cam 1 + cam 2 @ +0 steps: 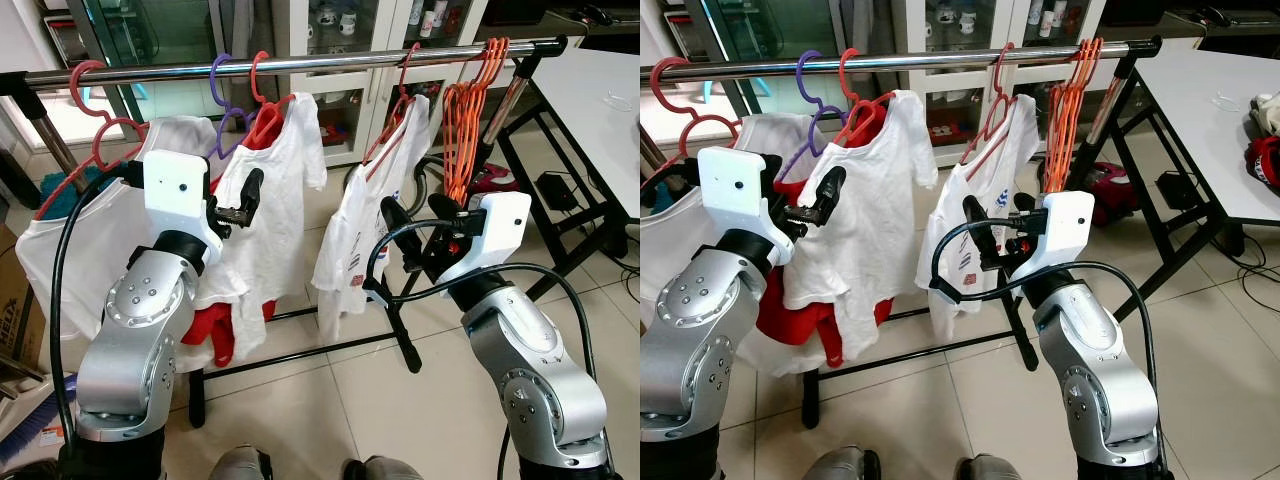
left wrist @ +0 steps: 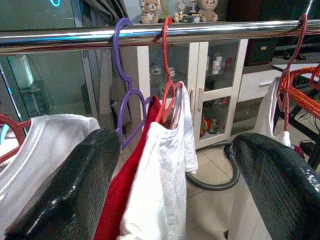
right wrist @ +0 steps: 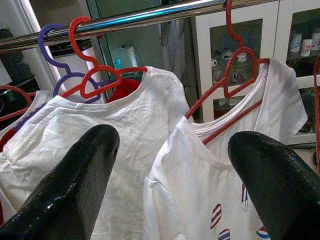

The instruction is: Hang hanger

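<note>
Red hanger [image 3: 239,80] hook-up on rail [image 1: 300,65], both hands [image 2: 170,200] [image 3: 170,195] spread, empty.

Behind, glass-door cabinets [image 1: 340,60] holding small cups and figurines. At right, a white table [image 1: 600,110] on black legs, a black box [image 1: 556,190] on the tiled floor [image 1: 400,400] beneath. Grey hose [image 2: 212,180] curled near the cabinets.

Beige tiled floor [image 1: 400,400]. White glass-door cabinet [image 1: 345,60] stands behind the floor area; white counter [image 1: 590,110] to the cabinet's right, cables beneath.
</note>
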`<state>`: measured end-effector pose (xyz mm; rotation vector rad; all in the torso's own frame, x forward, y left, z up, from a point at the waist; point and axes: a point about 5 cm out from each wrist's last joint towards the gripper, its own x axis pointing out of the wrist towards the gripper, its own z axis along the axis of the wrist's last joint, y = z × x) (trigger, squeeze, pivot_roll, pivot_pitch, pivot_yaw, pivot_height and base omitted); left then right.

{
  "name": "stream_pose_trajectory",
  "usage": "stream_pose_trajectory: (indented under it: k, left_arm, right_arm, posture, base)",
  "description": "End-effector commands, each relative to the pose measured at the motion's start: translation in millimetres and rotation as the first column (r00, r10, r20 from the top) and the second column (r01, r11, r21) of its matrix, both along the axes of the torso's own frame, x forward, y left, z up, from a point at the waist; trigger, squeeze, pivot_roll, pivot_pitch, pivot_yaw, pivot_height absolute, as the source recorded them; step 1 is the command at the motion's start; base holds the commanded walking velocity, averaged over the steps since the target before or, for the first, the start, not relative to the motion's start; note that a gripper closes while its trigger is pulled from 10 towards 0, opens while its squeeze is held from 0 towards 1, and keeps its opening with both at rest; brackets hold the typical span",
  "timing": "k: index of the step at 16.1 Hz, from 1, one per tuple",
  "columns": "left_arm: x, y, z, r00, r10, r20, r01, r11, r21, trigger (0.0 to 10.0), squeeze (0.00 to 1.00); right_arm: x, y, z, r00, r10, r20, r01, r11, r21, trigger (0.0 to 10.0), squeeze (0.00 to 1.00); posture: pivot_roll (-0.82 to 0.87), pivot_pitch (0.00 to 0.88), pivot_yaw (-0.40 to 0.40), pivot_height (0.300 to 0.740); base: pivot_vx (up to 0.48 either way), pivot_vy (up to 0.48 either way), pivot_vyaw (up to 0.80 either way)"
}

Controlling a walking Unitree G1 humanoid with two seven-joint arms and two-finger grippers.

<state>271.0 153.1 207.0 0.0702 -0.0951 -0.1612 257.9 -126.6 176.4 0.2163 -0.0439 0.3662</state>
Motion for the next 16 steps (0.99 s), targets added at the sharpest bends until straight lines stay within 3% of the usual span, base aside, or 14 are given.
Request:
stream_pose_trajectory:
  k: [1, 10, 11, 12, 13, 14, 15, 16]
  left_arm:
    - [-6.6, 27.8, -53.6, 0.930, 0.225, -0.291, -0.242, 0.970, -0.021, 10.0, 0.00]
    - [-5.3, 25.9, -52.9, 0.933, 0.218, -0.285, -0.237, 0.971, -0.033, 10.0, 0.00]
    - [2.0, 16.2, -41.0, 0.960, 0.165, -0.226, -0.178, 0.983, -0.039, 10.0, 0.00]
    - [4.1, 12.9, -36.8, 0.967, 0.147, -0.208, -0.157, 0.987, -0.035, 10.0, 0.00]
    - [3.4, 12.6, -35.5, 0.971, 0.139, -0.197, -0.147, 0.989, -0.027, 10.0, 0.00]
    - [2.9, 11.7, -34.4, 0.973, 0.123, -0.195, -0.132, 0.990, -0.039, 10.0, 1.00]
    - [1.9, 10.1, -28.8, 0.982, 0.097, -0.160, -0.107, 0.993, -0.050, 10.0, 1.00]
    - [2.5, 10.4, -24.4, 0.987, 0.097, -0.131, -0.105, 0.993, -0.050, 10.0, 1.00]
  right_arm:
    - [-4.5, -52.8, -40.4, 0.909, -0.374, -0.181, 0.320, 0.908, -0.269, 10.0, 0.00]
    - [-4.7, -53.3, -43.9, 0.902, -0.378, -0.209, 0.319, 0.909, -0.270, 10.0, 0.00]
    - [7.2, -50.0, -24.8, 0.904, -0.423, -0.061, 0.386, 0.869, -0.311, 10.0, 0.00]
    - [11.0, -48.8, -16.2, 0.898, -0.439, 0.013, 0.420, 0.850, -0.319, 10.0, 0.00]
    - [9.8, -48.8, -17.5, 0.898, -0.439, 0.011, 0.418, 0.847, -0.328, 10.0, 0.00]
    - [8.7, -46.7, -19.3, 0.909, -0.415, -0.019, 0.388, 0.864, -0.322, 10.0, 0.00]
    - [6.2, -44.9, -17.8, 0.921, -0.388, -0.041, 0.363, 0.891, -0.272, 10.0, 0.42]
    - [5.3, -44.0, -15.5, 0.927, -0.375, -0.034, 0.357, 0.905, -0.230, 10.0, 1.00]
  posture:
    - [0.03, 0.040, -0.047, 0.740]
    - [0.04, 0.044, -0.052, 0.740]
    - [0.01, 0.034, -0.053, 0.740]
    - [0.01, 0.033, -0.055, 0.740]
    - [0.01, 0.033, -0.053, 0.740]
    - [0.01, 0.039, -0.053, 0.740]
    - [0.01, 0.047, -0.054, 0.740]
    - [0.00, 0.047, -0.053, 0.740]
  base:
    - [0.000, 0.000, 0.00]
    - [0.000, 0.000, 0.00]
    - [0.000, 0.000, 0.00]
    - [0.000, 0.000, 0.00]
    - [0.000, 0.000, 0.00]
    - [0.000, 0.000, 0.00]
    - [0.000, 0.000, 0.00]
    - [0.000, 0.000, 0.00]
